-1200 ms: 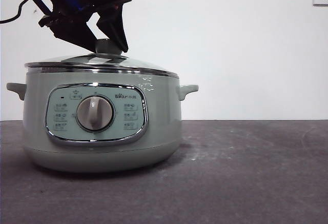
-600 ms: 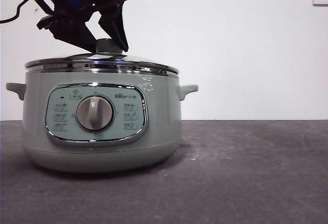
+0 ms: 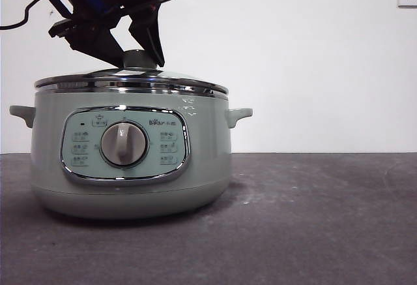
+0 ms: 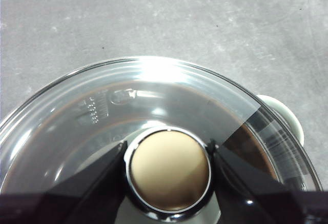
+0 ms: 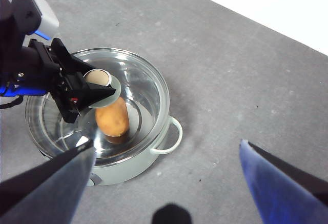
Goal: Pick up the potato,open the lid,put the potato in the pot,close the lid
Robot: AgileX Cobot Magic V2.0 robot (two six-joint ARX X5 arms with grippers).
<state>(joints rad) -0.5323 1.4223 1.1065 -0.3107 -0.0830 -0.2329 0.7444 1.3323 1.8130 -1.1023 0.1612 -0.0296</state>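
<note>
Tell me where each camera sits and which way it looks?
Front view: low, at table height, looking level at the pot; the left end effector comes from above onto the knob.
Left wrist view: on the left arm, looking down at the knob on the lid; its own two jaws flank the knob.
Right wrist view: high on the right arm, looking down at the pot; its own wide-open jaws show, and the potato shows through the lid.
All three views share the lid.

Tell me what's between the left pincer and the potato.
The glass lid: the left pincer flanks its knob, and the potato shows through it in the right wrist view.
</note>
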